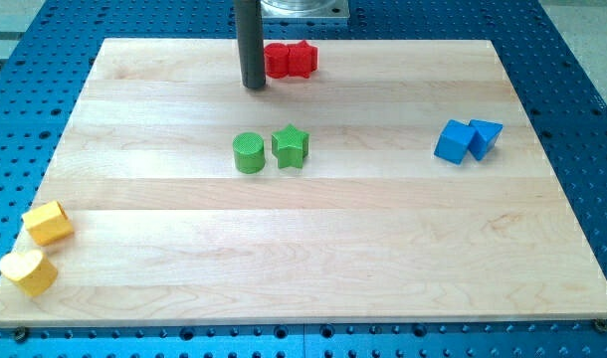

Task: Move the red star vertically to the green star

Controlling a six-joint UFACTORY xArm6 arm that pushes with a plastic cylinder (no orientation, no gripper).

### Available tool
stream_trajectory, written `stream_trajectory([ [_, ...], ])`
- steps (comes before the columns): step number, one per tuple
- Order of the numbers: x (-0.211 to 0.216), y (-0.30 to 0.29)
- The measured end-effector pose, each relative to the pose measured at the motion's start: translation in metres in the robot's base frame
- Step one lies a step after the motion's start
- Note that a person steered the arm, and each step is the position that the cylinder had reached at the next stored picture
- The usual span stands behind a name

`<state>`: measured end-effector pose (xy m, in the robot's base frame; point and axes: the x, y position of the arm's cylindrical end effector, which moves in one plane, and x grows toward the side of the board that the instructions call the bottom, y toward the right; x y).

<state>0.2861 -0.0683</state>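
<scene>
Work has hardly begun: the red star (301, 59) sits at the view's top, well apart from the green star (291, 146) below it, and my tip (255, 87), a bare rod holding nothing, stands just left of the red blocks.

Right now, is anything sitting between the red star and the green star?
Nothing visible. The board between the red star and the green star is bare. The green cylinder sits left of the green star, off that path. My tip is left of the red blocks.
</scene>
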Motion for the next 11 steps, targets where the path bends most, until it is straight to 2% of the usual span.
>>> stream_trajectory([
  [1,0.001,0.088],
  [2,-0.02,0.166],
  [3,-0.087,0.174],
  [4,-0.087,0.101],
  [5,-0.067,0.078],
  [8,-0.047,0.09],
  [9,-0.016,0.078],
  [10,-0.063,0.081],
  [11,-0.032,0.02],
])
